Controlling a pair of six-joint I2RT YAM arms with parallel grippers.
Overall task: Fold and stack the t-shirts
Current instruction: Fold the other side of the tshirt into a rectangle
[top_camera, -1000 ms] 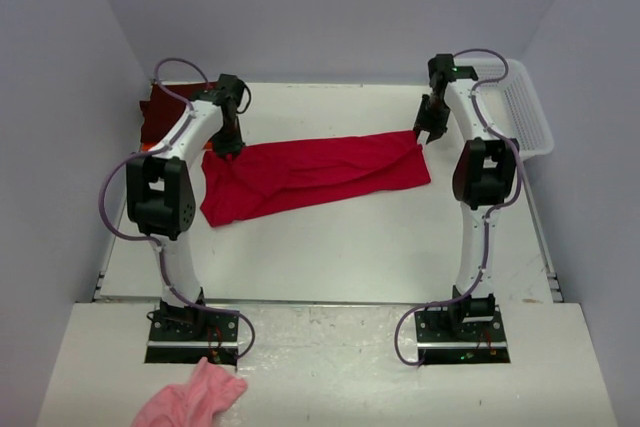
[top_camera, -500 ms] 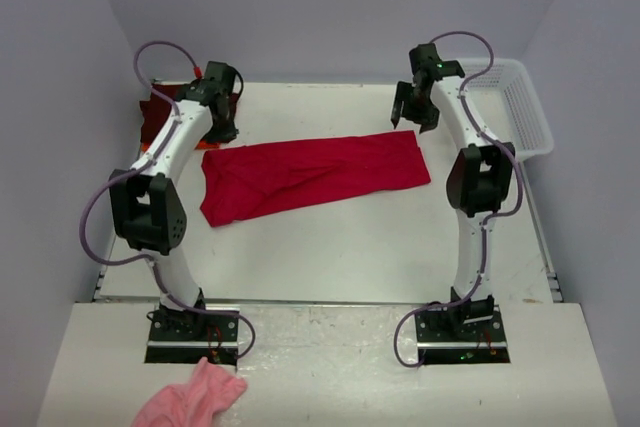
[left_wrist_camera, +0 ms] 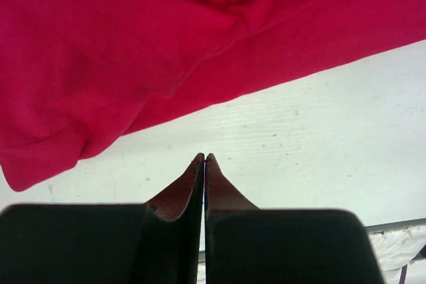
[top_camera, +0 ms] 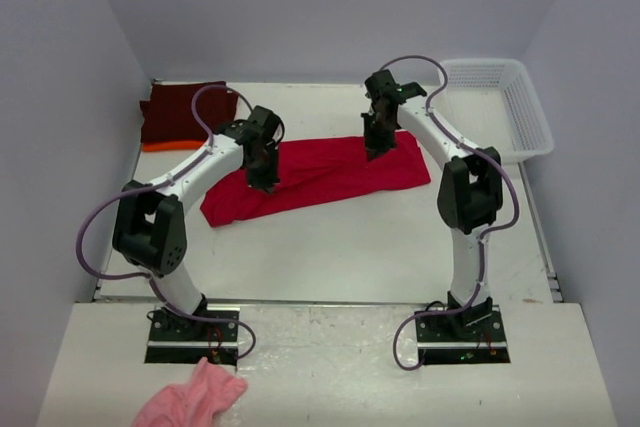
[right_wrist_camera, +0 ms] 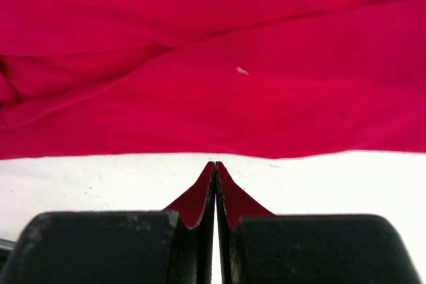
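Observation:
A bright red t-shirt (top_camera: 330,175) lies folded into a long band across the middle of the table. My left gripper (top_camera: 268,183) is shut and empty, low over the band's left part. In the left wrist view its tips (left_wrist_camera: 205,157) hang above bare table just off the red t-shirt (left_wrist_camera: 153,38). My right gripper (top_camera: 372,152) is shut and empty over the band's near side, right of centre. The right wrist view has its tips (right_wrist_camera: 215,163) right beside the edge of the red t-shirt (right_wrist_camera: 213,64). A dark maroon t-shirt (top_camera: 185,110) lies folded at the back left on an orange one (top_camera: 160,146).
A white mesh basket (top_camera: 520,112) stands at the back right corner. A small pink fluffy cloth (top_camera: 195,397) lies off the table in front of the left arm's base. Grey walls close in the left, back and right sides.
Both arms left the red shirt's far corners and swung inward over its middle. Both grippers were partly open before and are shut now.

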